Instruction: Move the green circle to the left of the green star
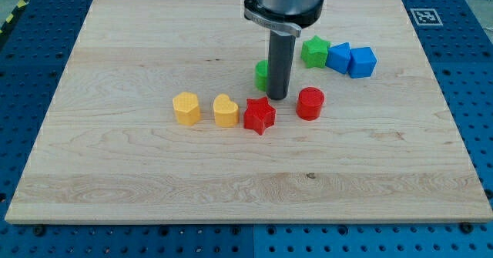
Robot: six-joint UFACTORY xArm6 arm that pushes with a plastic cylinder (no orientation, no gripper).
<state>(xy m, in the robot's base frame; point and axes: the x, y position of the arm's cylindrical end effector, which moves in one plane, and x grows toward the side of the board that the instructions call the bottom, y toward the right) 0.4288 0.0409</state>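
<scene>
The green circle [262, 74] sits near the middle of the wooden board, mostly hidden behind my rod. The green star [315, 51] lies up and to the view's right of it, touching a blue block. My tip [277, 97] rests on the board just below and right of the green circle, touching or nearly touching it, and above the red star [259, 115].
A red cylinder [310, 103] sits right of my tip. Two yellow blocks, a hexagon [186, 108] and a heart [226, 110], lie left of the red star. Two blue blocks [339, 58] [362, 61] sit right of the green star. The board's [115, 181] edges border blue pegboard.
</scene>
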